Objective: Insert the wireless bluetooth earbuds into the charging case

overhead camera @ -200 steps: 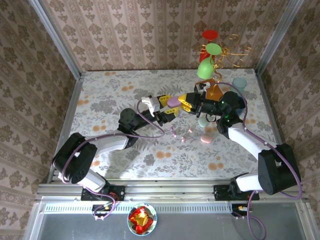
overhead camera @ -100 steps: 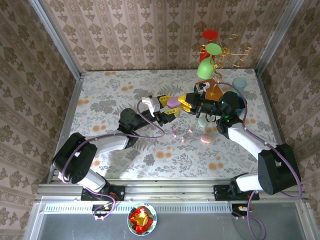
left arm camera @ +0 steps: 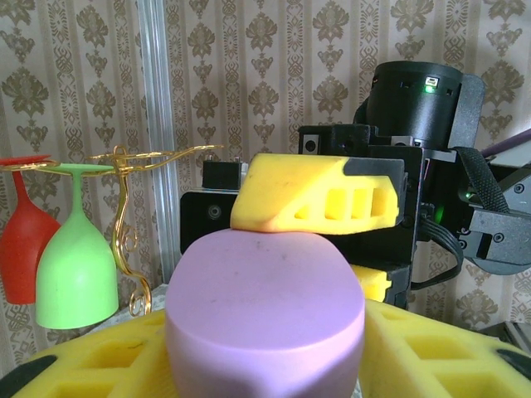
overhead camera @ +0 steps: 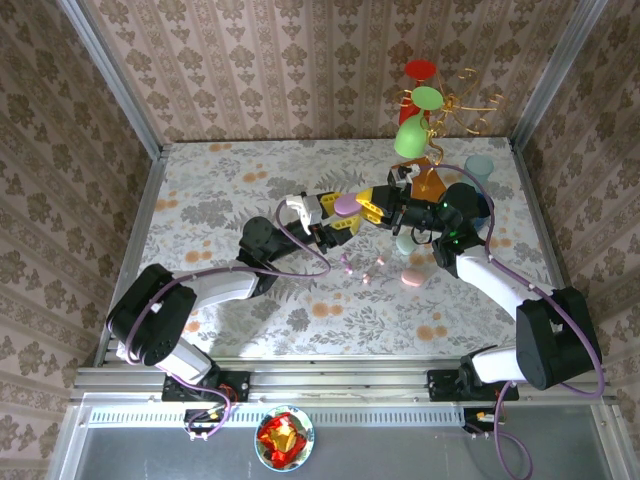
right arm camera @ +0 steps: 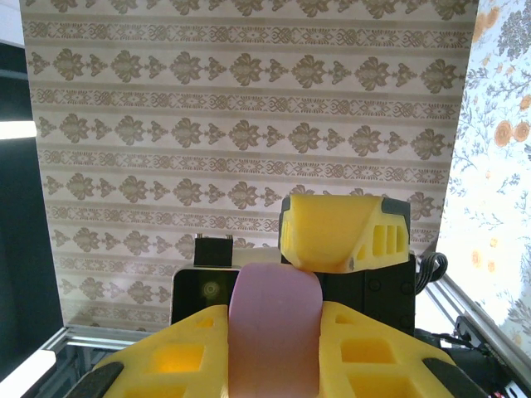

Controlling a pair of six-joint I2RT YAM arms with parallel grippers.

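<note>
Floral table point(overhead camera: 220, 200) | lilac case point(overhead camera: 347, 204) aloft above its centre, clamped by right gripper, left gripper point(overhead camera: 342, 212) closing around it | earbuds point(overhead camera: 346, 263) loose beneath; apparently none inserted yet.

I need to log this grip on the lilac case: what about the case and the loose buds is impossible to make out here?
- lilac case, open or shut: left wrist view, bottom cut off by the frame edge, right hand covers the top.
- earbuds, number and colours: top external view, too small.
</note>
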